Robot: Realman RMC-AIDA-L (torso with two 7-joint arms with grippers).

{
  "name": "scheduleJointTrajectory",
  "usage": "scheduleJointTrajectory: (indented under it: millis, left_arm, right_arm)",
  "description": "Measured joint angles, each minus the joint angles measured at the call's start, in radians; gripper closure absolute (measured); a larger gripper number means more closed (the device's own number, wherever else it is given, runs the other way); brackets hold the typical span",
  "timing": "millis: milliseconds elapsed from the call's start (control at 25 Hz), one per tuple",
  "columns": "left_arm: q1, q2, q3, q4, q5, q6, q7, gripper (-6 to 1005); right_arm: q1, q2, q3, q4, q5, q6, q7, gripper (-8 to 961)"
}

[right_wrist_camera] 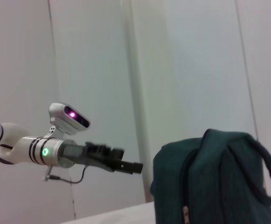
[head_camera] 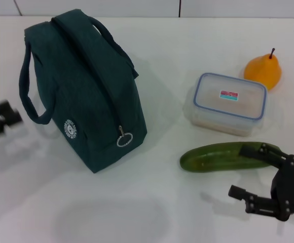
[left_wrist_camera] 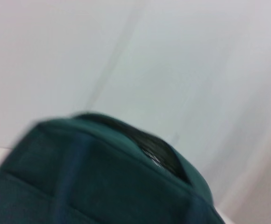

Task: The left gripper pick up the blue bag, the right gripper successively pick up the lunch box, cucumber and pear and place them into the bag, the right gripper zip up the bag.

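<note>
The blue bag (head_camera: 81, 91) stands upright at left centre, handles up, a ring zip pull (head_camera: 124, 137) hanging at its near end. My left gripper (head_camera: 0, 119) sits just left of the bag, apart from it; the right wrist view shows that gripper (right_wrist_camera: 128, 165) pointing at the bag (right_wrist_camera: 210, 182). The lower part of the left wrist view is filled by the bag's top (left_wrist_camera: 93, 182). The lunch box (head_camera: 229, 101), cucumber (head_camera: 223, 157) and pear (head_camera: 263, 71) lie on the right. My right gripper (head_camera: 243, 172) is open at the cucumber's right end, holding nothing.
Everything rests on a white table (head_camera: 152, 217). A pale wall rises behind the table's far edge. Bare tabletop lies between the bag and the lunch box, and along the near side.
</note>
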Motion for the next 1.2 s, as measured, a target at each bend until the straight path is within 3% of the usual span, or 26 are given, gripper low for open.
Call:
scheduleJointTrajectory:
  millis: [120, 360, 440, 560, 680, 760, 960, 1200]
  left_arm:
    - [-0.032, 0.017, -0.048, 0.013, 0.003, -0.010, -0.136, 152]
    - [-0.115, 0.017, -0.041, 0.140, 0.073, -0.104, -0.459, 153]
    - [-0.153, 0.008, -0.038, 0.220, 0.131, -0.108, -0.568, 153]
    - [-0.200, -0.025, -0.020, 0.404, 0.245, -0.108, -0.729, 153]
    - [-0.234, -0.056, 0.036, 0.584, 0.343, -0.110, -0.861, 154]
    - [-0.244, -0.060, 0.100, 0.656, 0.364, -0.110, -0.929, 154]
    - [-0.275, -0.044, 0.233, 0.708, 0.395, -0.111, -1.047, 155]
    - [-0.313, -0.043, 0.245, 0.699, 0.444, -0.112, -1.078, 156]
  right_arm:
    - [0.000, 0.000, 0.000, -0.002, 0.015, 0.000, 0.015, 96]
    - [0.004, 0.000, -0.001, -0.001, 0.021, 0.014, 0.017, 96]
    - [0.005, 0.000, -0.001, -0.001, 0.022, 0.016, 0.017, 96]
    - [0.008, 0.000, 0.000, 0.000, 0.022, 0.023, 0.017, 96]
    - [0.008, 0.000, 0.000, 0.000, 0.024, 0.029, 0.017, 96]
    - [0.008, 0.000, 0.000, 0.000, 0.025, 0.034, 0.017, 96]
    - [0.008, 0.000, 0.000, 0.000, 0.025, 0.042, 0.017, 95]
    - [0.008, 0.000, 0.000, 0.000, 0.025, 0.046, 0.017, 95]
